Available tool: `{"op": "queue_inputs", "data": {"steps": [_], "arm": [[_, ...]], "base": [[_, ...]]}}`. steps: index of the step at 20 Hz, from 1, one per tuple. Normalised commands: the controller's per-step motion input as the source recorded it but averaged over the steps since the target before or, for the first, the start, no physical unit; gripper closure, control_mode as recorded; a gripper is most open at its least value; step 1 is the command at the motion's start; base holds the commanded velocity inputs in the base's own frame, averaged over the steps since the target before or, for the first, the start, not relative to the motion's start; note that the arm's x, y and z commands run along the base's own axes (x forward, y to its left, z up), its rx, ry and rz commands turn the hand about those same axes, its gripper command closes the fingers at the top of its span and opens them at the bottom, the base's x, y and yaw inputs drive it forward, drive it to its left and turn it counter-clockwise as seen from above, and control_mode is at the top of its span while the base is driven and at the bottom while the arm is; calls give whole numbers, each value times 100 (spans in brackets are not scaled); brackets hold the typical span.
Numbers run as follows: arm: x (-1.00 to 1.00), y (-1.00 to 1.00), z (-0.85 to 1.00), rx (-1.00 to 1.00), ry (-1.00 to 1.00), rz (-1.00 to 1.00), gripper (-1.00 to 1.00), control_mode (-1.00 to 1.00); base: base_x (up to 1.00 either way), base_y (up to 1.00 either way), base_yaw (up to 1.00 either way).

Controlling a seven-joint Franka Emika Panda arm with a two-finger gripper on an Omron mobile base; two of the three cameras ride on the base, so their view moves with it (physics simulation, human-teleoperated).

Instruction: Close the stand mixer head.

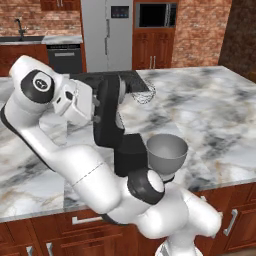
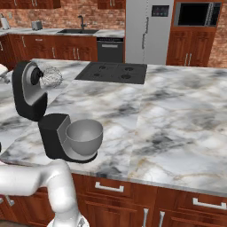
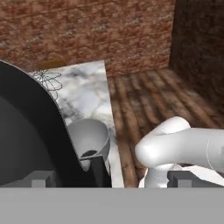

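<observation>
Marble counter [image 2: 177, 111] spread across the frame, with the mixer base [image 2: 52, 135] and grey bowl [image 2: 83, 134] at lower left. Above them the matte-black stand mixer head [image 2: 26, 91] stood tilted back, whisk [image 2: 52, 75] raised: still open. The gripper [image 1: 95, 110] sat against the head at centre-left, seemingly placed for the push; pressing it down looked next. Finger spread: wide open.

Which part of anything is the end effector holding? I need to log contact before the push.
Nothing is held: the end effector is open beside the raised stand mixer head, fingertips apart with no part between them.
</observation>
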Motion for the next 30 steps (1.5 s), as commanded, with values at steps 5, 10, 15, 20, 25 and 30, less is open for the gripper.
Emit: {"op": "queue_inputs", "data": {"steps": [5,10,15,20,25,30], "arm": [[-48,-100,-2,7,0,1,-100,-100],[-50,-100,-12,15,0,3,-100,-100],[-35,-100,-9,25,2,5,-100,-100],[-23,-100,8,41,0,20,-100,-100],[-34,-55,49,19,-5,36,-100,-100],[-50,-52,35,10,-4,45,-100,-100]], "base": [[0,0,0],[0,0,0],[0,0,0],[0,0,0],[0,0,0],[0,0,0]]}}
